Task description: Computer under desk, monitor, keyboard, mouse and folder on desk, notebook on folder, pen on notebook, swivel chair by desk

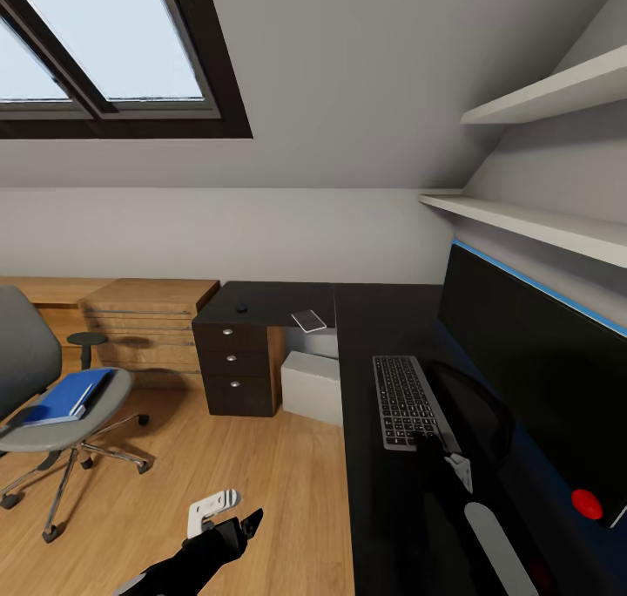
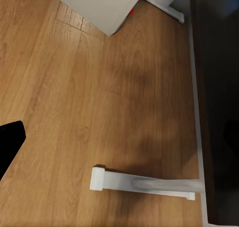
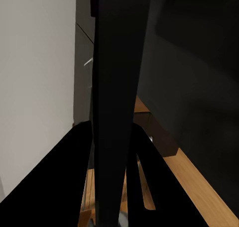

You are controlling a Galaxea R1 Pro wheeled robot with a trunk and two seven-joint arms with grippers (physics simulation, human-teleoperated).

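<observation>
Our right gripper (image 3: 117, 187) clamps the keyboard's (image 1: 531, 361) near end; it looks light, rigid, fragile. Left gripper's (image 1: 228, 526) state unclear.

Attic room: sloped grey ceiling, skylight (image 1: 96, 47) far left, white shelves (image 1: 540, 99) right wall, wooden dresser (image 1: 148, 317) far left, light wood plank floor (image 1: 279, 483).

Bright blue folder (image 1: 63, 397) on the grey swivel chair (image 1: 35, 387) — glossy black desk (image 1: 383, 317), light grey computer (image 1: 311, 387).
</observation>
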